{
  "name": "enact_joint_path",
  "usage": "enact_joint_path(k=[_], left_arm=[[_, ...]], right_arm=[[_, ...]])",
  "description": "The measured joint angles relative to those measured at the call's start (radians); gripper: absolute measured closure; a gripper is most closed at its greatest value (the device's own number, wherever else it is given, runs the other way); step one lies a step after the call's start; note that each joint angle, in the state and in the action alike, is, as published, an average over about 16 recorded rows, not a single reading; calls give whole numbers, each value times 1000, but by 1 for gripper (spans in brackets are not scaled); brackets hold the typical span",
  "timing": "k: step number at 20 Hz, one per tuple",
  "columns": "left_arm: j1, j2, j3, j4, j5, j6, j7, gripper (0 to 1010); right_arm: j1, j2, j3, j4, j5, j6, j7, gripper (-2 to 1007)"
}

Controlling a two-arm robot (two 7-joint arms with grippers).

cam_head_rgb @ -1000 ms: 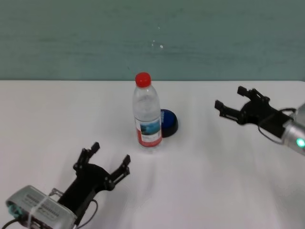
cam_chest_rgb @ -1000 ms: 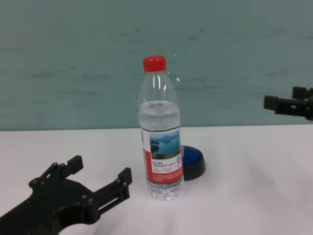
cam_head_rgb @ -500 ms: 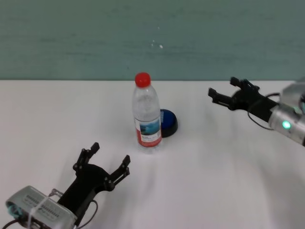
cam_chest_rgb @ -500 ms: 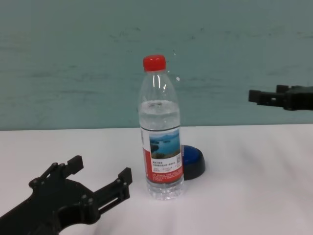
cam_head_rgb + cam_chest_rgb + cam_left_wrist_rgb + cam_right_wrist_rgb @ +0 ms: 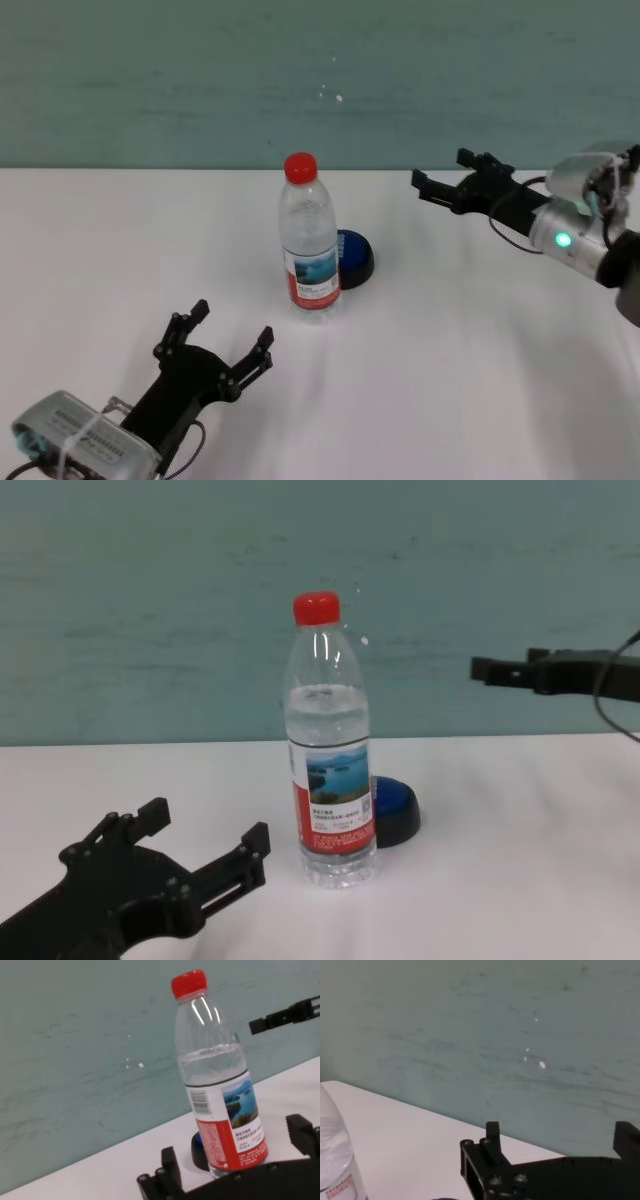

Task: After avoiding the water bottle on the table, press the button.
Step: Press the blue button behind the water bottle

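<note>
The water bottle (image 5: 309, 235) stands upright near the middle of the white table (image 5: 450, 350), with its red cap on top; it also shows in the chest view (image 5: 330, 750), the left wrist view (image 5: 217, 1080) and, at the edge, the right wrist view (image 5: 335, 1160). The blue button (image 5: 353, 257) sits just behind the bottle to its right, partly hidden by it, and shows in the chest view (image 5: 396, 808). My right gripper (image 5: 443, 178) is open, raised above the table, right of and beyond the button. My left gripper (image 5: 230, 338) is open and empty near the front left.
A teal wall (image 5: 320, 80) runs along the table's far edge. Bare tabletop lies between the button and my right gripper.
My right gripper has moved left and farther back, toward the bottle and button side. The left arm, bottle and button have not moved.
</note>
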Motion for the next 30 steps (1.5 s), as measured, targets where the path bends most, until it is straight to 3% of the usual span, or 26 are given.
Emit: enact_joint_path(k=[6,13,30], left_arm=[[0,0,0,0,0,0,0,10],[0,0,0,0,0,0,0,10],[0,0,0,0,0,0,0,10]], right_arm=[[39,-42,-27,58,-24,-8,9,2],[58,-76,-49,101,-49,-15,16,2],[84,-128,-67,225,-106,-36,29,2]])
